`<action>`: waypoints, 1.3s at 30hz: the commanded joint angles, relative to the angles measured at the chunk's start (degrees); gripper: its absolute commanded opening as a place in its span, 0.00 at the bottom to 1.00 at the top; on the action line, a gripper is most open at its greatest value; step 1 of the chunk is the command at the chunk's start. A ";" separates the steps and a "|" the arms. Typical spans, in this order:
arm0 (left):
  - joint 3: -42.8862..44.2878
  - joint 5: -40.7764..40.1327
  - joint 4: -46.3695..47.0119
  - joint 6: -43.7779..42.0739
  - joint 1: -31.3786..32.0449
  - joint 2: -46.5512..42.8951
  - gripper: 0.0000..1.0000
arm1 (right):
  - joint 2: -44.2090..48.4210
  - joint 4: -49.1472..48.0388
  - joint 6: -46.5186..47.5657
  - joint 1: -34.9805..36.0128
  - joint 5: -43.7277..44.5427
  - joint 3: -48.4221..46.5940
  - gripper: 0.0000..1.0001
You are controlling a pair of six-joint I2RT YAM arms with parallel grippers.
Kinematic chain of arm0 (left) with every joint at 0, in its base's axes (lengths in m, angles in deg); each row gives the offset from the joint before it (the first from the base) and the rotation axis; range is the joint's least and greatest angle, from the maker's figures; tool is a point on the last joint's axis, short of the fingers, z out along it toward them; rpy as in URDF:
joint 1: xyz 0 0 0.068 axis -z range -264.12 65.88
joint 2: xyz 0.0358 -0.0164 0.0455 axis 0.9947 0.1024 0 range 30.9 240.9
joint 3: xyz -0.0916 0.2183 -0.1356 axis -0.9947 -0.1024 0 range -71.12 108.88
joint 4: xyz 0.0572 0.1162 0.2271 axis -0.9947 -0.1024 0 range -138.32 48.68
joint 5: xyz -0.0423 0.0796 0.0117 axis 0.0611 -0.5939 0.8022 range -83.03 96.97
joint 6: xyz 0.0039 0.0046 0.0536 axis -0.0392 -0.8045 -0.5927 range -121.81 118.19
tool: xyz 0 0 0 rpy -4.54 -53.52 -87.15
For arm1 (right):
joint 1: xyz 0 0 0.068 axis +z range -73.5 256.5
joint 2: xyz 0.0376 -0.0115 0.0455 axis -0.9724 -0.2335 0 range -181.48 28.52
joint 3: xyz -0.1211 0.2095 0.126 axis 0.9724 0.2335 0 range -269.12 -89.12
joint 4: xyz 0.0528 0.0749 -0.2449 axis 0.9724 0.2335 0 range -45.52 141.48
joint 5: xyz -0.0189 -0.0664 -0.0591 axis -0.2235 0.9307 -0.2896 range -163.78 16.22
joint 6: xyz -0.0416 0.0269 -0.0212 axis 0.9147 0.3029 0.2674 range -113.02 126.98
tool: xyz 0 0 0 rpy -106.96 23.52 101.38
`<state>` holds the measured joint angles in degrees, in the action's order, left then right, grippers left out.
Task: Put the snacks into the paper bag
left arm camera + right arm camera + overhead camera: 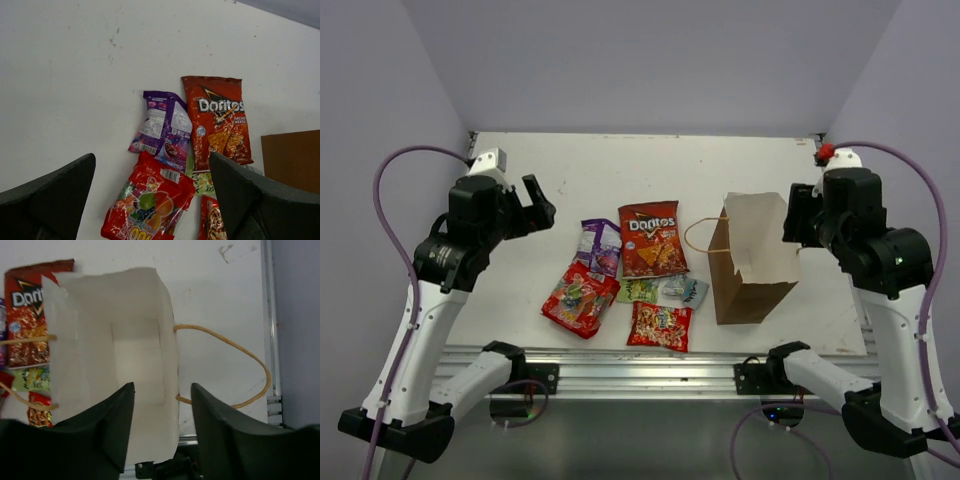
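The brown paper bag (753,258) stands open on the table's right side. Six snacks lie left of it: red Doritos bag (651,238), purple packet (601,246), red multicoloured candy (580,298), green packet (639,290), pale blue-white packet (683,290), red-orange packet (660,326). My left gripper (538,210) is open and empty, raised left of the purple packet; its view shows the candy (147,202) between its fingers. My right gripper (798,215) is open and empty above the bag's right rim; the bag's pale inside (135,355) is empty.
The bag's loop handles stick out on both sides (240,352). A metal rail (640,360) runs along the table's near edge. Purple walls close in the table at the back and sides.
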<state>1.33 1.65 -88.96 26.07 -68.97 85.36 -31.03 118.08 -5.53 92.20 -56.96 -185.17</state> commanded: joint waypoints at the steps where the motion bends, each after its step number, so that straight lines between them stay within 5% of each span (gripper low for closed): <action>1: -3.80 -1.36 -2.73 2.00 0.22 -3.12 1.00 | 4.08 -3.71 -0.32 0.12 -1.26 7.96 0.46; 4: -5.82 0.40 -1.41 3.06 0.31 -4.01 1.00 | 6.20 -4.52 -0.67 0.20 -1.09 12.63 0.37; 33: -14.70 3.04 4.31 2.88 0.22 -5.68 1.00 | 4.53 -10.06 3.28 0.12 6.38 19.40 0.41; 37: -14.61 1.81 3.87 2.80 0.22 -5.68 0.99 | 4.71 -11.29 3.64 0.12 5.86 21.08 0.27; 39: -14.87 0.75 3.69 2.45 0.22 -5.68 0.98 | 4.79 -11.46 3.90 0.12 5.77 21.43 0.08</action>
<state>-13.19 3.46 -87.30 28.62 -68.97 80.57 -26.61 109.14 -2.39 92.24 -52.04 -163.84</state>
